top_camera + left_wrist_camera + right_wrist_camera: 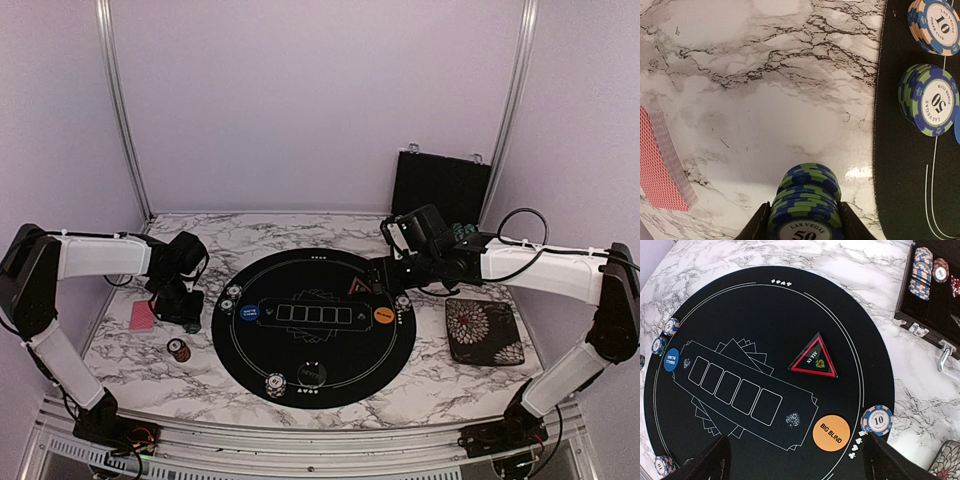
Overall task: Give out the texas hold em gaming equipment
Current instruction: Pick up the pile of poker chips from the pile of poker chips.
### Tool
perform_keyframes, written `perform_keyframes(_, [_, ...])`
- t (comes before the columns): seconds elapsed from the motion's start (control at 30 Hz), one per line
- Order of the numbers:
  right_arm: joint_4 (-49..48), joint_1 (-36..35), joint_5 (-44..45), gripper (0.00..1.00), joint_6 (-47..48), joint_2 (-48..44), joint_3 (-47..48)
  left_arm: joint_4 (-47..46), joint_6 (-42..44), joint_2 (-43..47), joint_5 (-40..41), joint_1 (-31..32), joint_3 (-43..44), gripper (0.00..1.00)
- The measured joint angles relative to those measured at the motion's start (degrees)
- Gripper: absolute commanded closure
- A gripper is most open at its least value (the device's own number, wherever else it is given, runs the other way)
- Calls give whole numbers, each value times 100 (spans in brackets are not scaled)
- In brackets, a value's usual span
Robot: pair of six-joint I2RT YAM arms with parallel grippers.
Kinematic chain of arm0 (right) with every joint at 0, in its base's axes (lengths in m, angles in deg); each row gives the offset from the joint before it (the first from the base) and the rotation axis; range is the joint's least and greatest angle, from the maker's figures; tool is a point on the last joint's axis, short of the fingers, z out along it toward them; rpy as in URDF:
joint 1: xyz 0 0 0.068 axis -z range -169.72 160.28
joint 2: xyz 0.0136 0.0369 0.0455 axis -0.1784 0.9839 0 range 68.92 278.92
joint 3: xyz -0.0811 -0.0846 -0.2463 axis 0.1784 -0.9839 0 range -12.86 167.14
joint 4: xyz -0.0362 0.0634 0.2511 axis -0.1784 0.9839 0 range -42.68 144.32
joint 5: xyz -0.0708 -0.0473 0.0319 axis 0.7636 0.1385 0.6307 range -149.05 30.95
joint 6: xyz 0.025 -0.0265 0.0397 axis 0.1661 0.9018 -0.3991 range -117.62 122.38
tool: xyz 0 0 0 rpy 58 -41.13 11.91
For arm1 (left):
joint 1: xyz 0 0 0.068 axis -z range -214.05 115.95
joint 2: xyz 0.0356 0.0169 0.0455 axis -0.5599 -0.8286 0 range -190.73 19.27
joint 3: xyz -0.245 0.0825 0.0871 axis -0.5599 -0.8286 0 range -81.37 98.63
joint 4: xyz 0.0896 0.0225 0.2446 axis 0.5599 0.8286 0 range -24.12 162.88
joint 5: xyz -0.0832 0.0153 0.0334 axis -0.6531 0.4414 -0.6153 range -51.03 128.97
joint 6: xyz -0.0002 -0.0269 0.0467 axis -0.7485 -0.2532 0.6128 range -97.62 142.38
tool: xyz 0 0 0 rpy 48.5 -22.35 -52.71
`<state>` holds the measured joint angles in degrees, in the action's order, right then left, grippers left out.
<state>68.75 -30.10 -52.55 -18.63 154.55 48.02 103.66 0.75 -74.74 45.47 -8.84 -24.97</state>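
My left gripper [189, 318] is shut on a stack of green-and-blue poker chips [807, 200] just above the marble, left of the round black mat [313, 400]. The stack's lower chips sit slightly askew. A red-backed card deck [662, 160] lies to its left. On the mat's left rim stand a "10" chip stack [935, 25] and a "50" chip stack [927, 100]. My right gripper [797, 442] hangs open and empty over the mat's right side, above the orange BIG BLIND button [832, 432] and a blue "10" chip [877, 419]. The blue SMALL BLIND button [671, 359] lies opposite.
A red-and-black chip stack [179, 349] sits on the marble near the deck. On the mat are a triangular ALL IN marker [813, 359], a black button [313, 375] and a chip stack [275, 385]. The open chip case [440, 188] stands back right, the floral pad [483, 330] right.
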Motion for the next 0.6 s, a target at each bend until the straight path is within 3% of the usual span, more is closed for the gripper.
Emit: perform_keyframes(0.6, [-2, 0, -2, 11, 0, 0, 0, 94, -9, 74, 7, 61, 114, 59])
